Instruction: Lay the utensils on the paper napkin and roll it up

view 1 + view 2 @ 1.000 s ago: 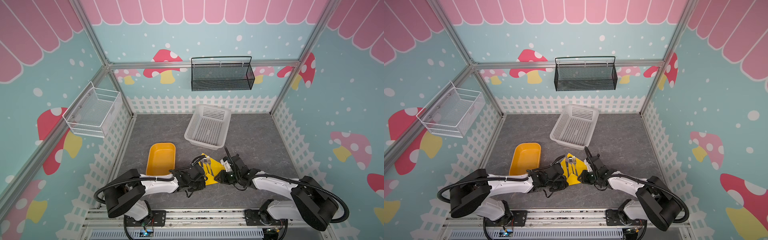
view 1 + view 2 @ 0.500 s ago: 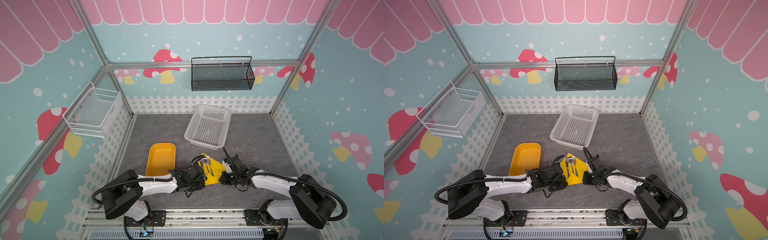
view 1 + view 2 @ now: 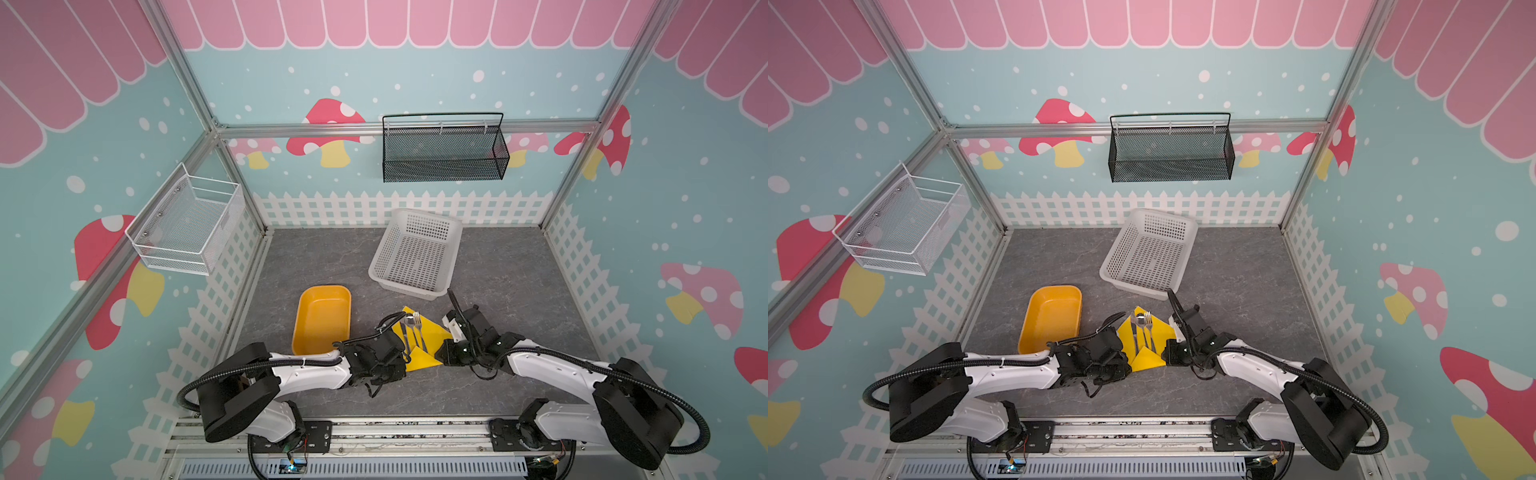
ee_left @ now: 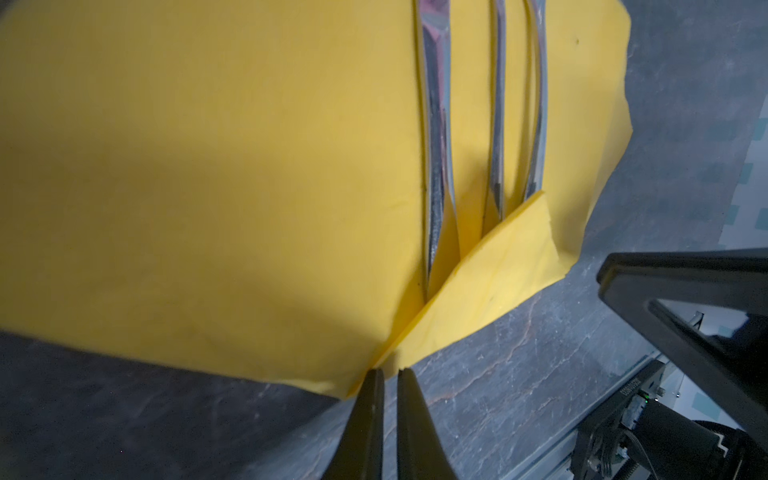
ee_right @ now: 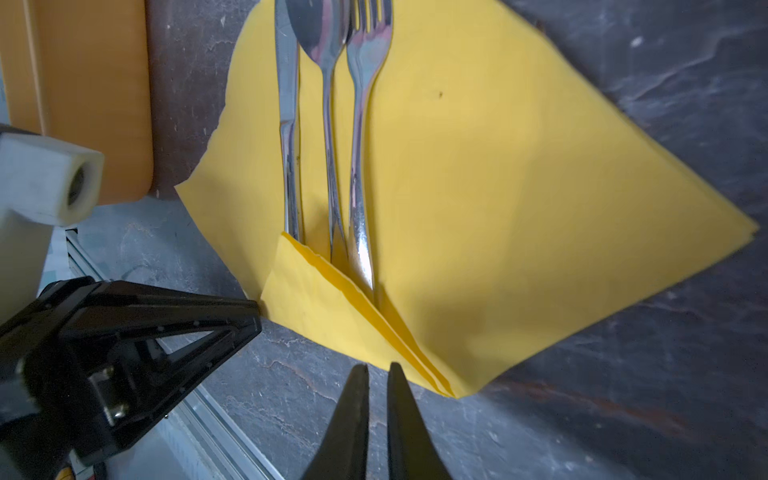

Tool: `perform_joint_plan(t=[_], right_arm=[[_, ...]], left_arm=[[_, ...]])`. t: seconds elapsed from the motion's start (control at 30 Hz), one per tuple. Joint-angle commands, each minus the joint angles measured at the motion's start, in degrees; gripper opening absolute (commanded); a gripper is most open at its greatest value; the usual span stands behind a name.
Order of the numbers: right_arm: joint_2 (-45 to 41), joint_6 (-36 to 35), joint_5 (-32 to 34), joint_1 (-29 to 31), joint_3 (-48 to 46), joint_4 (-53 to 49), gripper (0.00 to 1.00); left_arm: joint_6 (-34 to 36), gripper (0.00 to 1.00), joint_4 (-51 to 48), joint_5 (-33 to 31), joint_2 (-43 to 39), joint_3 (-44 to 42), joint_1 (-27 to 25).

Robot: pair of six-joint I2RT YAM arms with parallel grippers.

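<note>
Right wrist shows us the utensils [image 5: 322,41] heads and all, left wrist only handles, all lying on the paper napkin [image 5: 498,187], left gripper [image 4: 388,372] closed at its folded corner, right gripper [image 5: 377,368] pressed together just off the edge

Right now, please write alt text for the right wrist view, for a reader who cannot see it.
A knife, spoon and fork lie side by side on a yellow paper napkin, their handle ends tucked under a folded-up corner. The right gripper, jaws almost together, points at the fold's edge; the left gripper and an orange tray are also in view.
</note>
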Motion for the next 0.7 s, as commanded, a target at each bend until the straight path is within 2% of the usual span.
perform_joint_plan(t=[0.0, 0.27, 0.47, 0.67], right_arm=[[2.98, 0.09, -0.7, -0.29, 1.28, 0.65, 0.14], [8.96, 0.49, -0.08, -0.09, 1.7, -2.18, 0.14], [7.86, 2.29, -1.86, 0.15, 0.04, -2.1, 0.15], [6.34, 7.33, -4.21, 1.22, -2.14, 0.58, 0.15]], left_arm=[[-0.98, 0.12, 0.7, -1.39, 0.33, -0.5, -0.28], [-0.71, 0.12, 0.47, -2.33, -1.37, -1.33, -0.28], [1.68, 0.17, -1.04, -2.95, -8.69, -1.18, -0.27], [2.88, 0.19, -5.67, -4.23, -14.67, -0.55, 0.35]])
